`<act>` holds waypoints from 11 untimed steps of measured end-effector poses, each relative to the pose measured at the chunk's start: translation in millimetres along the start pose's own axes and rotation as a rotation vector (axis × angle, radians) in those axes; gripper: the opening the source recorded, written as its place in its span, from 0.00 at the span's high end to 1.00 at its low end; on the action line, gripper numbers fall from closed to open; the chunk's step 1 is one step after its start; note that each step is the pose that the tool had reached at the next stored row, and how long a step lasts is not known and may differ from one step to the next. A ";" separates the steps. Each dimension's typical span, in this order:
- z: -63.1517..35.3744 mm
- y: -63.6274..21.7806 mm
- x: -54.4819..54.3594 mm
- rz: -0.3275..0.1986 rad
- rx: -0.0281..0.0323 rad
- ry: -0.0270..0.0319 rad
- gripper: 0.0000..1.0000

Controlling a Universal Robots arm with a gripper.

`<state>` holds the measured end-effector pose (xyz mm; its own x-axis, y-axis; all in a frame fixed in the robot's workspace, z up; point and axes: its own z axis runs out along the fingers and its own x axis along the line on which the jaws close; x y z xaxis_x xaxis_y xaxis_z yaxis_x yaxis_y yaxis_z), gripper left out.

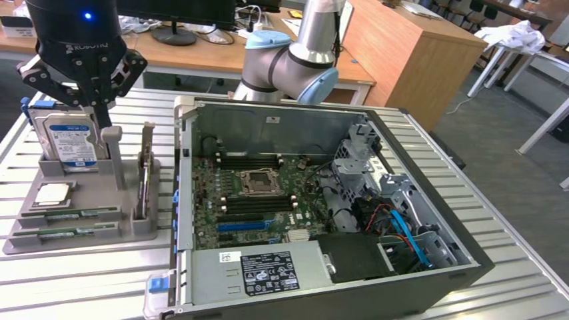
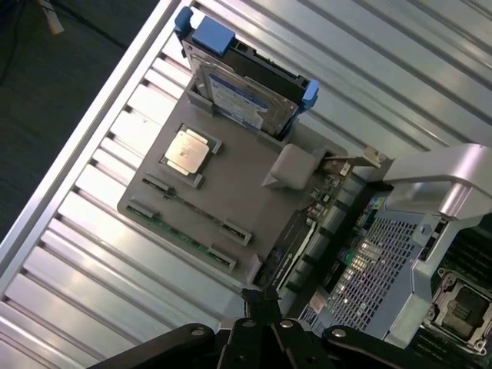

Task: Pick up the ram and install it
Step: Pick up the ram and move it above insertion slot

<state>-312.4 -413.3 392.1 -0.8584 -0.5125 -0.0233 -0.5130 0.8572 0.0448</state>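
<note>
The ram [image 1: 64,231] [image 2: 183,234] stands on its long edge in a groove of the grey holder [image 1: 133,227] [image 2: 246,192]. It is down below the gripper [image 1: 100,115] [image 2: 261,296] and off to one side of its tips, not touching them. The groove keeps the thin stick from sliding, so it can be found in the same place each time.

The gripper is squeezed tight, with its two fingers pressed together and nothing between them. It hangs over the holder, above the ram. I think the job is just at the start, because the ram has not been lifted yet.

Close to the ram sits the square silver chip [image 1: 52,193] [image 2: 190,150], in its own little bed. Past that, the hard drive [image 1: 66,140] [image 2: 246,96] stands on its edge, close under the gripper. The thin card [image 1: 145,170] [image 2: 288,244] stands up in a slit near the gripper's tips.

Farther from the gripper, the computer box [image 1: 266,127] [image 2: 430,177] lies open. Its long dark slots [image 1: 253,161] face up, so a stick could be pushed in from above.
</note>
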 end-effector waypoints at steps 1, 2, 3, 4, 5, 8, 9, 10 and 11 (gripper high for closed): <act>0.0 0.0 0.0 -0.002 0.0000 0.0001 0.90; 0.0 0.0 0.0 -0.004 -0.0001 0.0002 0.90; 0.0 0.0 0.0 -0.007 -0.0001 0.0003 0.90; 0.0 0.0 0.0 -0.009 -0.0002 0.0004 0.90; 0.0 0.0 0.0 -0.011 -0.0003 0.0005 0.90; 0.0 0.0 0.0 -0.017 -0.0004 0.0008 0.90; 0.0 0.0 0.0 -0.020 -0.0004 0.0009 0.90; 0.0 0.0 0.0 -0.022 -0.0005 0.0010 0.90; 0.0 0.0 0.0 -0.024 -0.0006 0.0011 0.90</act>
<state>-312.4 -413.3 392.1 -0.8457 -0.5331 -0.0233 -0.5336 0.8445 0.0448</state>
